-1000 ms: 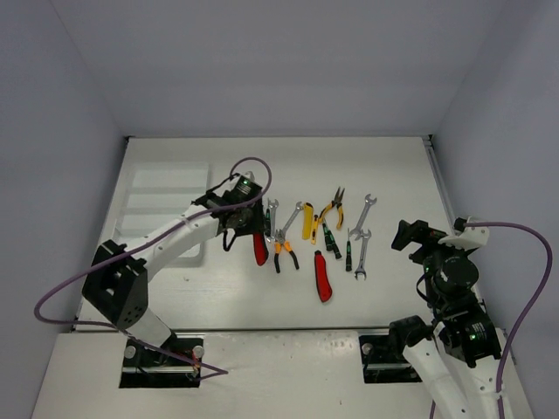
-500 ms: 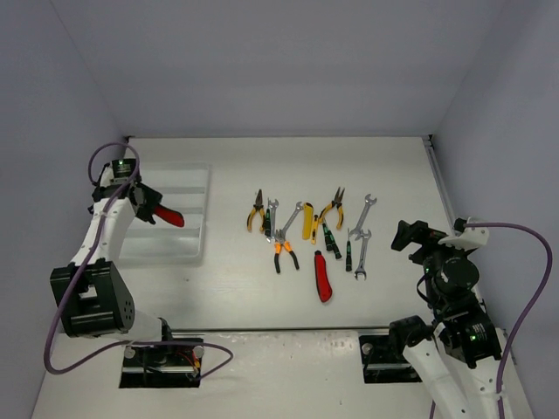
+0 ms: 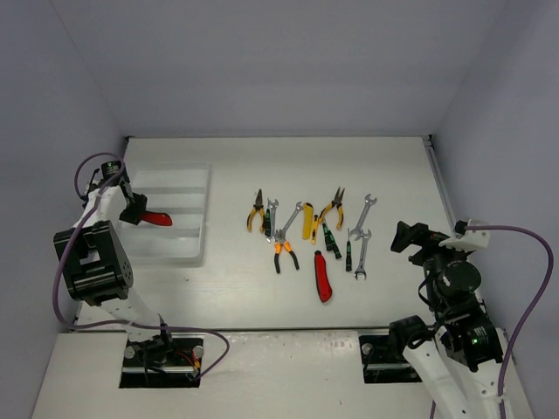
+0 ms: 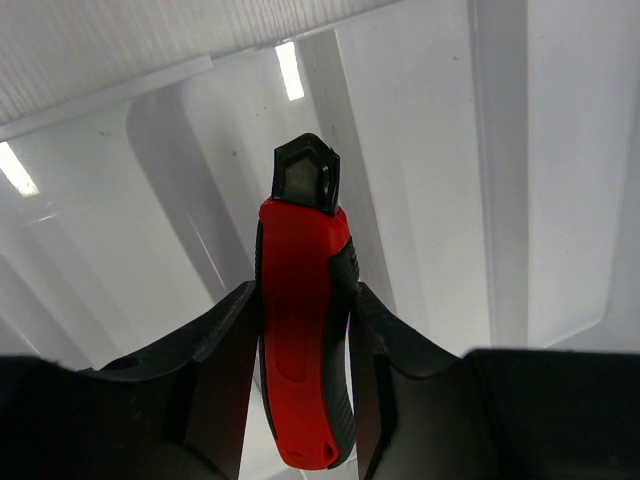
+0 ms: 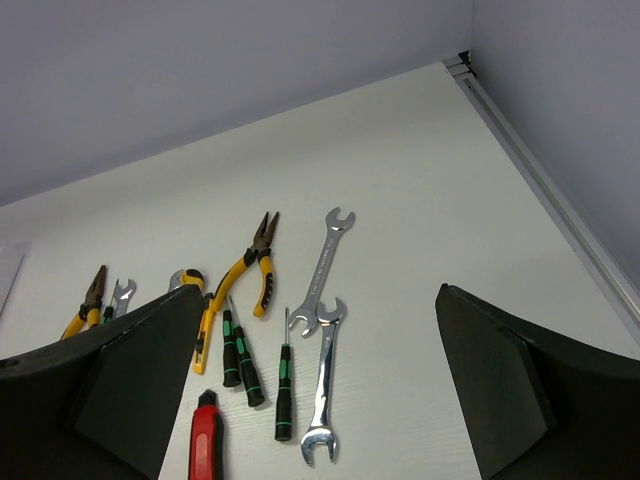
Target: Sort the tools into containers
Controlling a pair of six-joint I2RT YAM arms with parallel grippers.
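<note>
While left gripper clamps the red cutter over the white tray at frame left, right gripper sits wide open lower right, holding nothing; other tools lie on table mid-frame.

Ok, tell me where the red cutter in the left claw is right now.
Top view, far left: the red cutter is clamped in the left claw above the white tray, well left of the loose tools at mid-table.
</note>
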